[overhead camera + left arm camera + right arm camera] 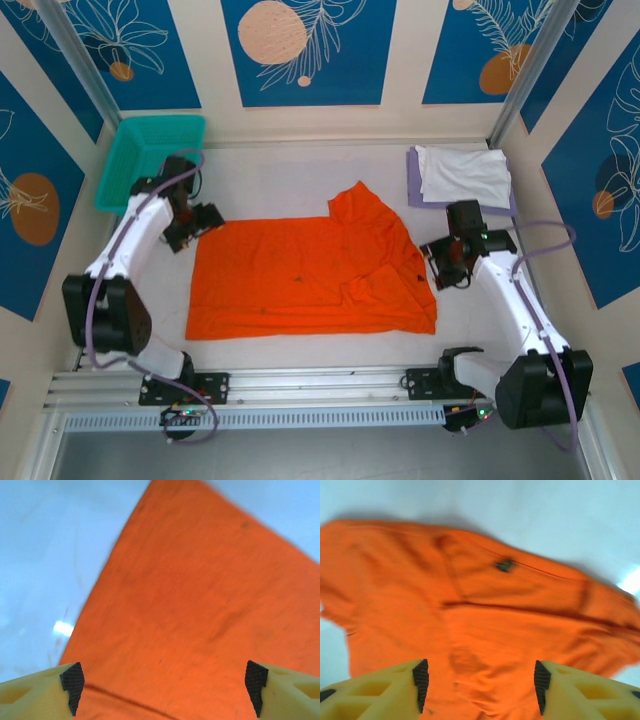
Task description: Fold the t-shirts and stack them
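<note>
Left gripper (195,222), as I see it from the top camera, stands at the far left corner of the orange t-shirt (300,275). The shirt lies spread in the middle of the table (280,165), and its right part is rumpled. My right gripper (445,265) is at the shirt's right edge. At the far right, the folded white t-shirt (465,175) lies on the lavender t-shirt (412,178). A teal basket (150,150) sits in the far left corner.

From the left wrist camera, the left gripper (165,680) is spread wide and grips nothing. Flat orange cloth (200,605) lies below it, with bare table (50,555) on the left.

From the right wrist camera, which is a little blurred, the right gripper (480,680) also has its jaws apart and empty, over wrinkled orange cloth (470,605).
</note>
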`<state>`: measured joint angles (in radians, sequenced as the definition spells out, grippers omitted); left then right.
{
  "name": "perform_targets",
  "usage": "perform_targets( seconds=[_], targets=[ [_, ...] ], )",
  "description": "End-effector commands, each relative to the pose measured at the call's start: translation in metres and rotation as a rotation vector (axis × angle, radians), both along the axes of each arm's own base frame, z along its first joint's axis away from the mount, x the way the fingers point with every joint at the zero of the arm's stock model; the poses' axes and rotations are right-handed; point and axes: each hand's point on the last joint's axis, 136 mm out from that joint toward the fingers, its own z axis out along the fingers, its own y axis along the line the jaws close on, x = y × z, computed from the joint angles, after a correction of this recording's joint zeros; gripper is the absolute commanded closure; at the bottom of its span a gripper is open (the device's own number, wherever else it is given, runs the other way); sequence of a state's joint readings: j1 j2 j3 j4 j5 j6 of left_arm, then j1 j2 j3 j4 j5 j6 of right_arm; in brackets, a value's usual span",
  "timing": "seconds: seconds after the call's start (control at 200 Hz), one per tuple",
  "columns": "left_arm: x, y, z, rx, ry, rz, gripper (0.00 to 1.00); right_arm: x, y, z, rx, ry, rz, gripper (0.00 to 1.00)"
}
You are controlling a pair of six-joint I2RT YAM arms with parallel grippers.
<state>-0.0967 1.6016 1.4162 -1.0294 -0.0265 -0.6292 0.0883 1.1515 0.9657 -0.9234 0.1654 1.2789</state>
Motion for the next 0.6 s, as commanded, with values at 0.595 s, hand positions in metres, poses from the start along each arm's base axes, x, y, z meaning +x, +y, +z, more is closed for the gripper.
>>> perform_targets(
  seconds=[0.595],
  targets=[
    [0.154,-0.006,-0.087,0.106,0.042,0.103,0.23,0.324,0.108,-0.008,-0.269,-0.373,0.863,0.27]
  ],
)
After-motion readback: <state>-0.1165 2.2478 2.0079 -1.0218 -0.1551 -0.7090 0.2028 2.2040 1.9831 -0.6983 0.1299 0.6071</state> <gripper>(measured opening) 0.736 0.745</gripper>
